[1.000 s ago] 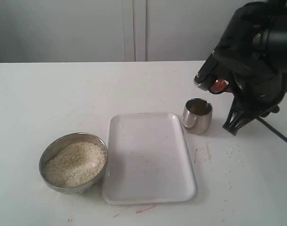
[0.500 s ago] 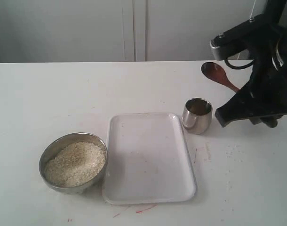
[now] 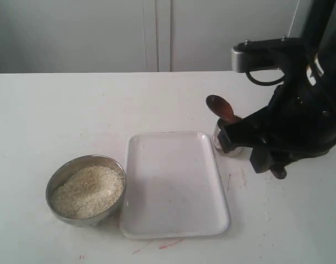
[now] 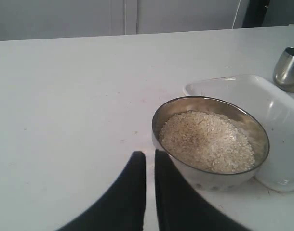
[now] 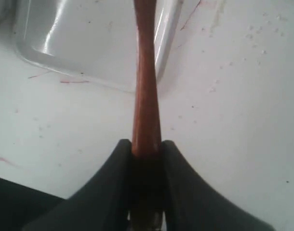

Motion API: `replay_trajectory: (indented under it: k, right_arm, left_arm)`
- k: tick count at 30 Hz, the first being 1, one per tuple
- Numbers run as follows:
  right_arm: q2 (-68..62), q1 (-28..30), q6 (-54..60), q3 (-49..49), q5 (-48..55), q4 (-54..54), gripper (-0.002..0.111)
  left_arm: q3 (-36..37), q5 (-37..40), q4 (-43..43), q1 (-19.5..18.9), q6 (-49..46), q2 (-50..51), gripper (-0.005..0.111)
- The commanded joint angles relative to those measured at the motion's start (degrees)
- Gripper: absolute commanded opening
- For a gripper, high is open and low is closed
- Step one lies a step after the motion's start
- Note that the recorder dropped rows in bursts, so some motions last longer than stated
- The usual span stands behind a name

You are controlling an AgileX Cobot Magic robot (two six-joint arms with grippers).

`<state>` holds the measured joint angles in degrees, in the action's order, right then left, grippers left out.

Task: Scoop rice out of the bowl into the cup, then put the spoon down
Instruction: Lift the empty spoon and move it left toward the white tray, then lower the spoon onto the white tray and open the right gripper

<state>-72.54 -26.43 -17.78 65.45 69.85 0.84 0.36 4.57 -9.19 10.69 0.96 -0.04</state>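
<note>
The right gripper [image 5: 147, 144], fingers [image 5: 119, 166] clamped on the empty-looking spoon [image 3: 218, 105] at middle right, isn't scooping yet; next it must reach the bowl [image 3: 62, 171] of rice [image 3: 88, 190] at lower left.

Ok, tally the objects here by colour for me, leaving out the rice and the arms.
Shiny steel: 2, the bowl and the cup
White: 1, the tray
Reddish-brown: 1, the spoon
Total: 4
</note>
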Motion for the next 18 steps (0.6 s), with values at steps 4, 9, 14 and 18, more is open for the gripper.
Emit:
replay_trajectory:
  k: [4, 9, 14, 18]
  right_arm:
    - [0.3, -3.5, -5.8, 0.1, -0.2, 4.8, 0.0]
    - [-4.4, -4.5, -11.4, 1.2, -6.6, 7.2, 0.0]
    - [-14.0, -4.5, -11.4, 5.3, -12.6, 10.1, 0.0]
    - [-20.0, -5.7, -11.5, 7.7, -17.8, 9.7, 0.0]
  left_arm:
    - [-0.4, -0.2, -0.6, 0.1, 0.1, 0.0, 0.014]
    - [-0.4, -0.2, -0.6, 0.1, 0.1, 0.0, 0.014]
    - [-0.4, -0.2, -0.6, 0.1, 0.1, 0.0, 0.014]
    - [-0.4, -0.2, -0.6, 0.1, 0.1, 0.0, 0.014]
